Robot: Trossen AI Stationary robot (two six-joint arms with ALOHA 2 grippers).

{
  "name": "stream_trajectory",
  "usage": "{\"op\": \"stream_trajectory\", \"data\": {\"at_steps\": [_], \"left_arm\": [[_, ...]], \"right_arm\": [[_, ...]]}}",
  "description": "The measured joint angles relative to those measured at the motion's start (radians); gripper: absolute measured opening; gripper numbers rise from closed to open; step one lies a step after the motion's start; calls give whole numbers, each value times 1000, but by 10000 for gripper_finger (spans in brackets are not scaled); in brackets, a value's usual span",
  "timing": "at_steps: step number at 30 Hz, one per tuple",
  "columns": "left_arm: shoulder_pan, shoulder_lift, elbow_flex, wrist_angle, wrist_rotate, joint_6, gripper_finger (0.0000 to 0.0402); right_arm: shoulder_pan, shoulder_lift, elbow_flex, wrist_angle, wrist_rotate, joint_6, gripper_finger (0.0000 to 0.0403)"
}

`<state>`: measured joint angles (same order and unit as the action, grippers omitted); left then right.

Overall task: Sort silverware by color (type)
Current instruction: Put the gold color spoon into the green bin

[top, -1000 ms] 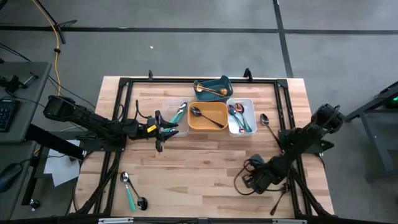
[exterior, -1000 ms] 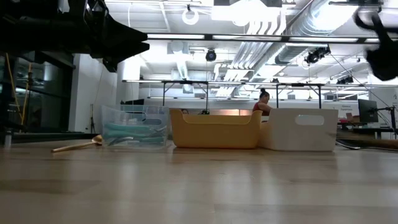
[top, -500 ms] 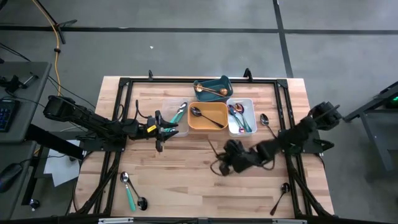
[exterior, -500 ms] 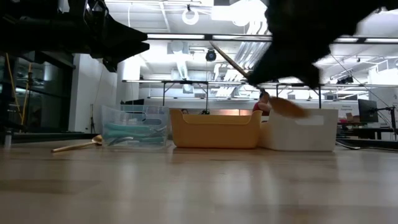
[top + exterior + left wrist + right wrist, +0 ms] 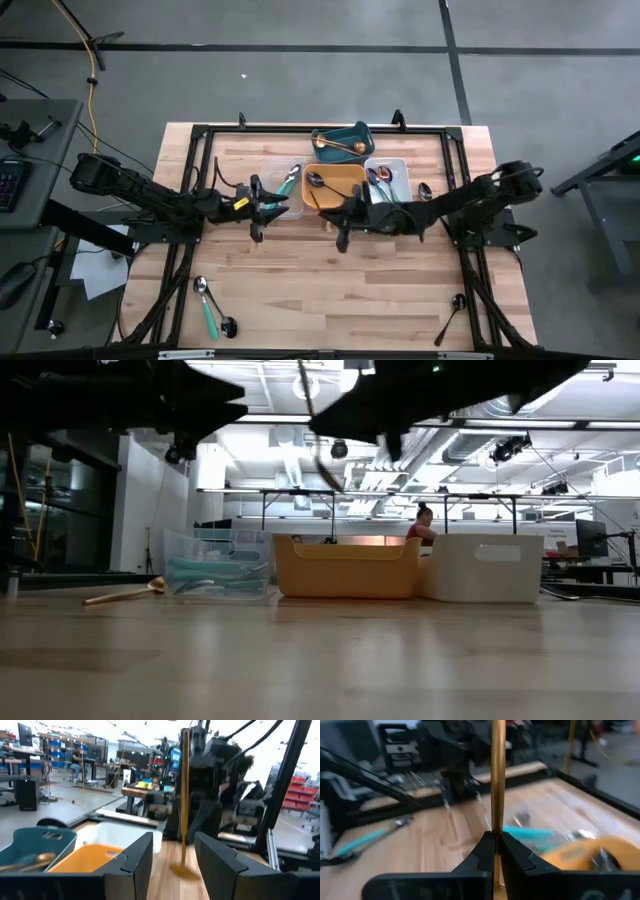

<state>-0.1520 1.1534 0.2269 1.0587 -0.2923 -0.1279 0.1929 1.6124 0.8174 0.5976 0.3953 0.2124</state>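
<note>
Robotics lab, ceiling ducts (image 5: 470,405), storage shelving (image 5: 55,750)

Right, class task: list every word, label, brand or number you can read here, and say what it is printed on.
No readable text in any view.
Yellow label on the left arm: too small to read.
Trays and silverware: no visible printing.

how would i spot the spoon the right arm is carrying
Start at the yellow tray in the row at the table's far edge. Over its near-left corner, the right gripper pinches a gold spoon, hanging upright in the air; every other utensil lies flat.
</note>
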Motion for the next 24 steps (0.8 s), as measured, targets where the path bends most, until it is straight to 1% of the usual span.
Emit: {"op": "stream_trajectory", "data": {"at_steps": [4, 7, 9, 15, 19, 24], "left_arm": [[0, 39, 39, -5, 10, 2, 140], [0, 92, 62, -7, 12, 27, 140], [0, 127, 77, -8, 13, 37, 140], [0, 209, 138, -5, 20, 52, 140], [0, 255, 168, -8, 102, 53, 140], [0, 292, 198, -7, 129, 51, 140]], "right_arm": [[-45, 85, 0, 153, -131, -30, 5], [-59, 146, 0, 226, -170, -29, 5], [-59, 166, 0, 230, -195, -29, 5], [-58, 175, 0, 223, -207, -35, 5], [-58, 175, 0, 223, -205, -38, 5], [-58, 175, 0, 216, -212, -55, 5]]}}
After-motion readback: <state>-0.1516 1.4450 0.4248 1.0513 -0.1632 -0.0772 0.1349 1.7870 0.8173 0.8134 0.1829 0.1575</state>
